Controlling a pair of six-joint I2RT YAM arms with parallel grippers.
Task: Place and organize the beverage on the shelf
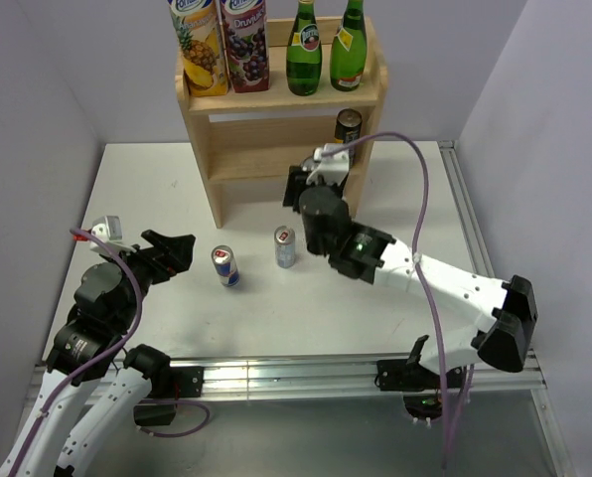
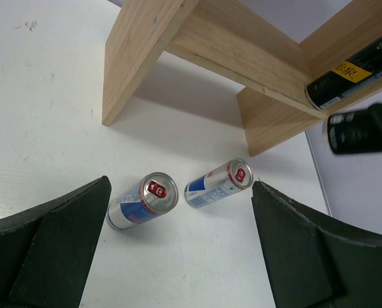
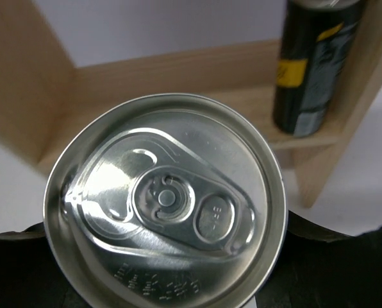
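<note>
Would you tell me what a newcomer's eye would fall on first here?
The silver-topped can filling the right wrist view, gripped in the right claw before the lower tier of the shelf. Next, two cartons and two green bottles on the top board, and two small cans on the table ahead of the open left claw.

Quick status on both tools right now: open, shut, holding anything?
Left tool: open, holding nothing.
Right tool: closed on a can.
</note>
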